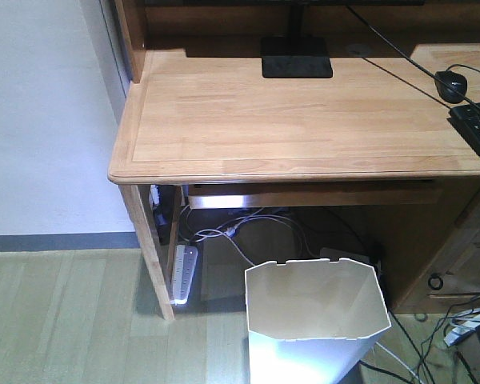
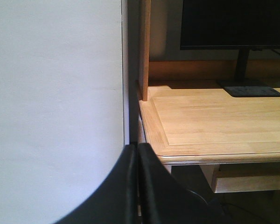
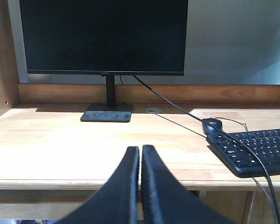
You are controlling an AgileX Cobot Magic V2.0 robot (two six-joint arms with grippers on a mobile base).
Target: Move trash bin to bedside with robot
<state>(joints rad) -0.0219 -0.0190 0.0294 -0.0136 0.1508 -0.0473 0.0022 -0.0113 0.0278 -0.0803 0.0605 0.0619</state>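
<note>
The only lettering in view is on the keys of the black keyboard (image 3: 256, 149), and it is too small to read. The trash bin (image 1: 316, 308) stands on the pale wood-plank floor (image 1: 64, 320) at about 5 o'clock in the front view, just before the knee space under the worktop (image 1: 288, 112) and below its front edge. Its long axis is vertical with the mouth pointing up. It is white, thin-walled plastic with a faceted rim carrying small notches along the far side, the walls tapering downward, the inside cream-white and smooth. Behind it at about 10 o'clock a white power strip (image 1: 184, 272) leans on the desk leg among loose cables. The worktop is light, jointed wood with a rounded, grooved edge; on it sit the flat black foot of a dark-screened monitor (image 3: 102, 35) at 12 o'clock and a black mouse (image 3: 212, 125) at 2 o'clock beside the keyboard. The left gripper (image 2: 138, 147) has its smooth black fingers pressed together on nothing, beside a white wall (image 2: 56, 93) — the right gripper (image 3: 140, 149) is likewise closed and empty, facing the monitor.
</note>
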